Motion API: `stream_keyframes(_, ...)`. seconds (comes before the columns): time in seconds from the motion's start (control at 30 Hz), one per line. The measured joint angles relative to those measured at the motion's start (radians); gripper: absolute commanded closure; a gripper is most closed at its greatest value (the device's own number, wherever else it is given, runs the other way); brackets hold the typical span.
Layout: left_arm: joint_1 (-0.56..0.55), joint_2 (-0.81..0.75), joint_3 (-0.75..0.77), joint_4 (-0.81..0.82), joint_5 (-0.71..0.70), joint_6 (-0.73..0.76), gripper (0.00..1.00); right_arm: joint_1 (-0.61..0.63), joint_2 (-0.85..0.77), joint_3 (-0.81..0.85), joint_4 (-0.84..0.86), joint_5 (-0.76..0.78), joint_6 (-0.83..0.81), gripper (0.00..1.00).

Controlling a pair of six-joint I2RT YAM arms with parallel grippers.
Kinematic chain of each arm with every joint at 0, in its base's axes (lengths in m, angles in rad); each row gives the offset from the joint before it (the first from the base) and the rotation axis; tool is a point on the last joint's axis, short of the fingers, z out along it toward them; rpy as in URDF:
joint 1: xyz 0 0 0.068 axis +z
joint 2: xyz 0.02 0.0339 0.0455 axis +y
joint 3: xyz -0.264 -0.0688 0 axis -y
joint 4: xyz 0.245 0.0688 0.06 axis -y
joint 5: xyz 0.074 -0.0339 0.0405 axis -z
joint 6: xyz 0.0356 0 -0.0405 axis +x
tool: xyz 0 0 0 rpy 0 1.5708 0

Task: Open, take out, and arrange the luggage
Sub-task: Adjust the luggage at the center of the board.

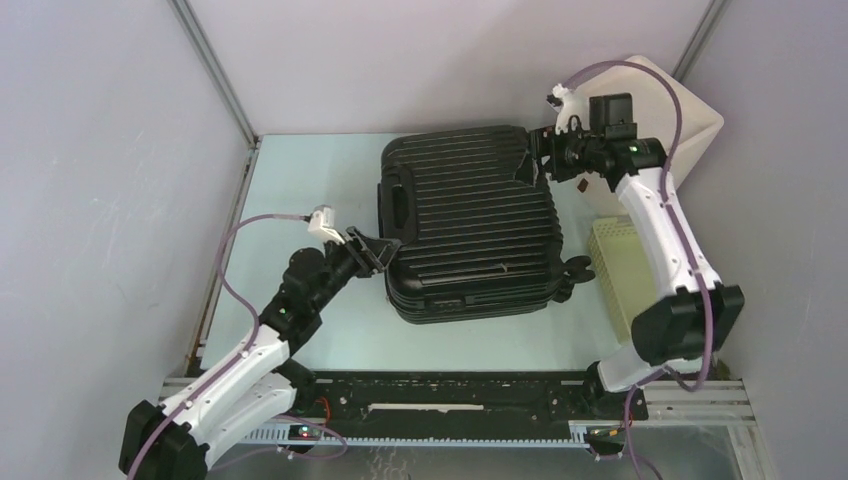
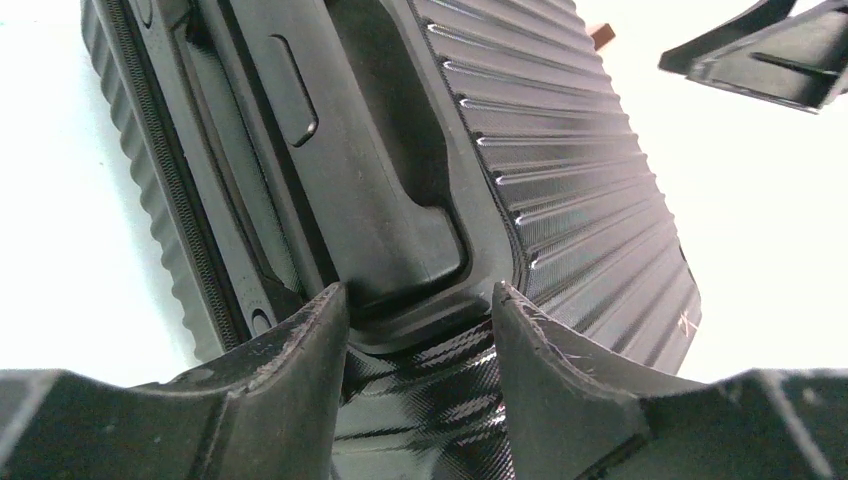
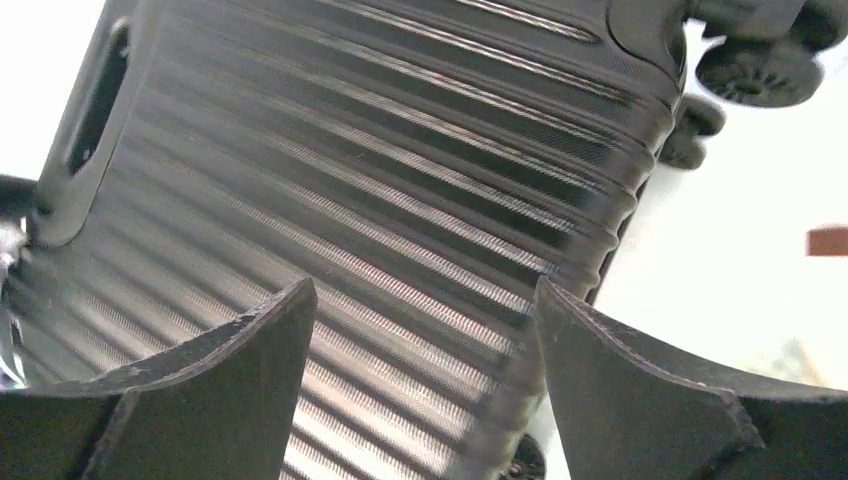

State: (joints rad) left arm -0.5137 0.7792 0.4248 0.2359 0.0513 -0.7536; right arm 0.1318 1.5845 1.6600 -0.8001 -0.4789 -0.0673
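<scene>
The black ribbed suitcase (image 1: 470,225) lies flat and closed in the middle of the table, wheels toward the right. My left gripper (image 1: 383,250) is open at its near left corner. In the left wrist view the left gripper (image 2: 420,312) has its jaws apart on either side of the suitcase (image 2: 560,170) corner, below the recessed side handle (image 2: 390,170). My right gripper (image 1: 537,160) is open at the far right corner. In the right wrist view the right gripper (image 3: 420,300) hangs over the ribbed shell (image 3: 380,170), with the wheels (image 3: 750,70) at the top right.
A pale yellow slatted basket (image 1: 620,265) stands right of the suitcase. A white box (image 1: 690,110) sits at the back right. A small brown piece (image 1: 583,186) shows on the white box near the right gripper. Walls close in the left, back and right sides.
</scene>
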Motion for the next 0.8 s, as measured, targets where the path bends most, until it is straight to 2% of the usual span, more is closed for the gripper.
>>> stream_keyframes(0.17, -0.039, -0.009, -0.003, -0.006, 0.006, -0.006, 0.42, 0.008, -0.184, 0.003, -0.086, -0.052, -0.241, 0.11)
stream_keyframes(0.3, -0.069, 0.001, -0.003, 0.002, 0.002, -0.006, 0.42, 0.023, -0.418, -0.105, -0.169, -0.245, -0.531, 0.08)
stream_keyframes(0.37, -0.092, 0.009, -0.003, 0.013, -0.003, -0.006, 0.42, 0.055, -0.542, -0.221, -0.246, -0.371, -0.711, 0.13)
stream_keyframes(0.47, -0.131, 0.014, -0.003, 0.022, -0.018, -0.007, 0.42, 0.083, -0.662, -0.37, -0.362, -0.485, -0.916, 0.25)
stream_keyframes(0.57, -0.172, 0.014, -0.003, 0.024, -0.029, -0.007, 0.42, 0.094, -0.68, -0.478, -0.447, -0.509, -1.046, 0.41)
stream_keyframes(0.67, -0.201, 0.019, -0.003, 0.028, -0.032, -0.008, 0.42, 0.127, -0.644, -0.534, -0.478, -0.473, -1.102, 0.65)
stream_keyframes(0.8, -0.225, 0.04, -0.003, 0.05, -0.031, -0.009, 0.41, 0.168, -0.614, -0.597, -0.463, -0.372, -1.094, 0.79)
